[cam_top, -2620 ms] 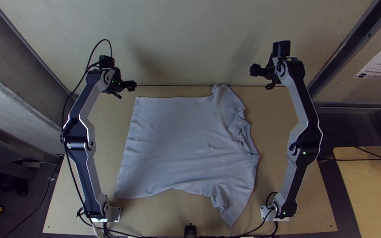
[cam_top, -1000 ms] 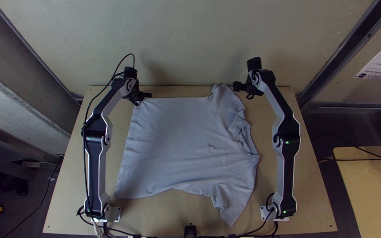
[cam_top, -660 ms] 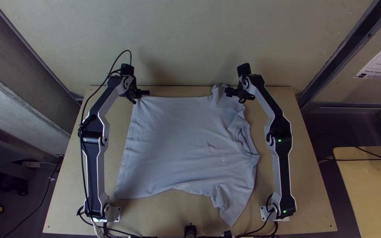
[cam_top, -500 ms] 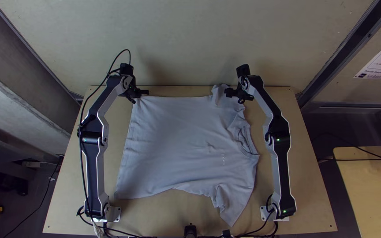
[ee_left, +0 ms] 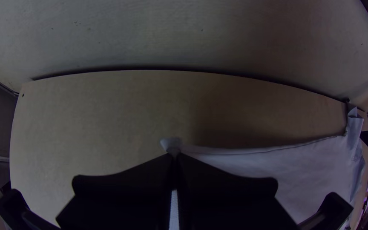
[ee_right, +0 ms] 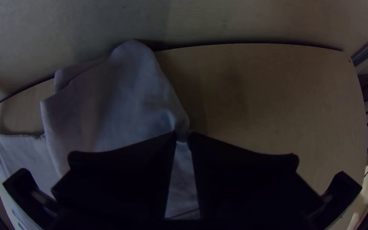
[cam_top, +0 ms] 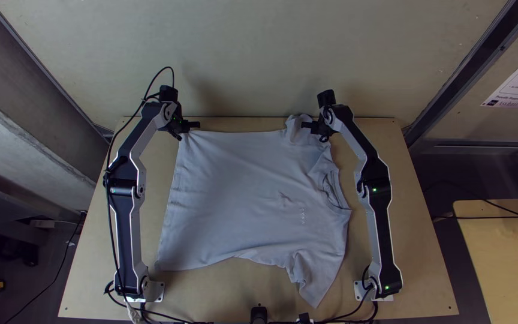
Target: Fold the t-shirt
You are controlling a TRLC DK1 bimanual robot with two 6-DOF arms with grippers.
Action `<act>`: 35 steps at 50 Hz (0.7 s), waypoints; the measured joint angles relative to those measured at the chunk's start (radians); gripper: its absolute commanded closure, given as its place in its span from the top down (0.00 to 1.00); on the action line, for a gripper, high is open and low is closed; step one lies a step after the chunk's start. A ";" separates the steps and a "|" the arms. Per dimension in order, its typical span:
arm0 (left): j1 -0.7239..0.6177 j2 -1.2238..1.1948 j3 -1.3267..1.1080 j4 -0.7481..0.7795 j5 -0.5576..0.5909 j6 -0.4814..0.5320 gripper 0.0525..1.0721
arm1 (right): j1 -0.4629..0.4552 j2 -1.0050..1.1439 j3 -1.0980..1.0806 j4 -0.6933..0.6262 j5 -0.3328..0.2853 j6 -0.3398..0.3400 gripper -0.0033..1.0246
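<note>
Wooden table (cam_top: pixel 415 258): pinched t-shirt (cam_top: pixel 241 192) shifted slightly toward left arm (cam_top: pixel 128 228).

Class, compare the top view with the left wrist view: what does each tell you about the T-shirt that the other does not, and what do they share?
Top view only: the T-shirt lies spread, collar toward the right arm.
Left wrist view only: a small tuft stands pinched in the left end effector.
Both: the shirt's side edge runs from that grip toward a sleeve.

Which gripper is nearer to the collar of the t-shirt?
Right. The right gripper pinches the t-shirt near the far sleeve, beyond the collar; the left gripper pinches the hem's far corner, much farther off.
</note>
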 measured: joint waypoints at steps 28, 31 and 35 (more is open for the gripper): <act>0.005 0.000 0.003 0.107 0.023 -0.012 0.03 | -0.070 -0.025 0.000 0.054 0.000 -0.002 0.03; 0.004 0.000 0.007 0.109 0.023 -0.020 0.03 | -0.077 -0.037 0.000 0.059 -0.001 -0.003 0.03; 0.005 0.000 0.013 0.109 0.023 -0.031 0.03 | -0.079 -0.056 0.000 0.058 -0.001 -0.004 0.03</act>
